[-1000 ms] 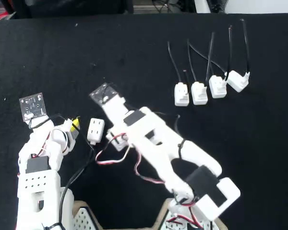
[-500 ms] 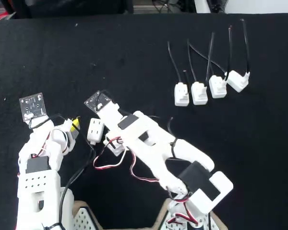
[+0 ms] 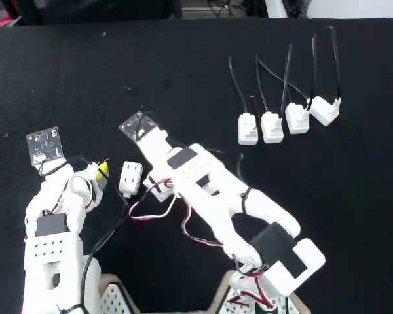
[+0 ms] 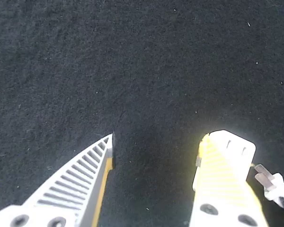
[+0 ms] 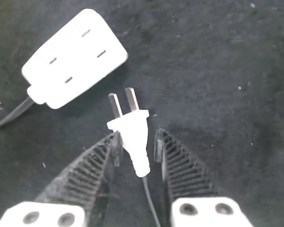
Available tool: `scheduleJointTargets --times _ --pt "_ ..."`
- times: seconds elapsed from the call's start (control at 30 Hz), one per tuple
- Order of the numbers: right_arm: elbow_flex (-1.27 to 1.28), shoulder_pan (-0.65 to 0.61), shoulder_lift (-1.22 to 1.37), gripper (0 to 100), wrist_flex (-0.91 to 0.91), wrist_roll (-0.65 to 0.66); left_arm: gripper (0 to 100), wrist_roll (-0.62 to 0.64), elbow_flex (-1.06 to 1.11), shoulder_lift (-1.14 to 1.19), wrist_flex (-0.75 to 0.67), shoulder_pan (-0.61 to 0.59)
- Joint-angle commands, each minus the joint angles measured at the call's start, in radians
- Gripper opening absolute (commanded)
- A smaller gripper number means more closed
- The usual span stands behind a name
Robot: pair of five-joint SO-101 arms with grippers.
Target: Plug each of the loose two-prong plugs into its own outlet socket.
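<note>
The white plug (image 5: 132, 135) lies flat on the black table (image 5: 217, 56). Its long side runs from the right gripper (image 5: 136, 137) toward the white outlet socket (image 5: 73, 56). The two prongs point at the socket, close to it but not touching. The cord end points back at the gripper. That gripper is open just a little, with one finger on each side of the plug. The left gripper (image 4: 158, 137) is open wide above the table, just beside the socket, and holds nothing.
</note>
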Motion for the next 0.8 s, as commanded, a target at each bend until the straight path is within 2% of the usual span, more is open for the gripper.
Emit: scheduleJointTargets --times 0.0,0.17,0.37,0.57,0.77 --pt "-0.058 0.018 -0.033 11.6 -0.002 0.008 29 0.005 -0.024 -0.011 0.005 -0.004" --pt "-0.061 0.034 -0.022 11.6 -0.017 0.014 29 0.005 -0.024 -0.011 0.005 -0.004" --pt "-0.104 0.069 -0.085 11.6 0.048 0.015 29 0.005 -0.024 -0.011 0.005 -0.004" --pt "-0.025 0.063 0.001 11.6 -0.044 0.008 29 0.005 -0.025 -0.011 0.005 -0.004" --pt "-0.015 -0.057 0.022 11.6 -0.029 -0.021 29 0.005 -0.024 -0.011 0.005 -0.004"
